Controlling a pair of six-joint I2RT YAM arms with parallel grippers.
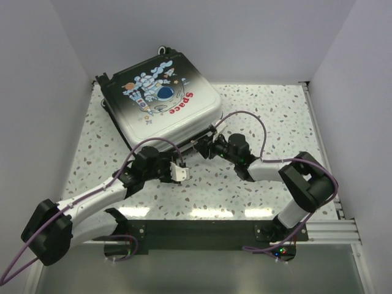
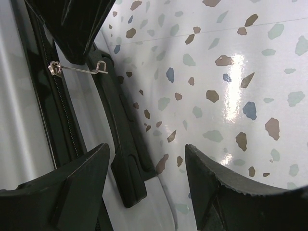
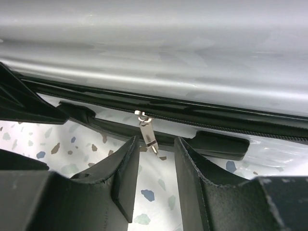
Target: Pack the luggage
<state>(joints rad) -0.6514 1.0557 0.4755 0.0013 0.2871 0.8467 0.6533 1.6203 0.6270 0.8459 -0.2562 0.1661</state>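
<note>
While the left claw (image 1: 181,172) hangs spread above the desk (image 1: 202,190), we note the luggage (image 1: 162,101) lying flat, lid up, at far left-centre; right claw (image 1: 202,147) parted, zipper pull (image 3: 147,132) just ahead, not pinched.

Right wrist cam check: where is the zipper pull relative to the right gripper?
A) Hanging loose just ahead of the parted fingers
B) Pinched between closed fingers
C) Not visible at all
A: the zipper pull dangles free from the zip line of the luggage, just ahead of the right gripper, whose jaws stand apart with nothing pinched.
</note>
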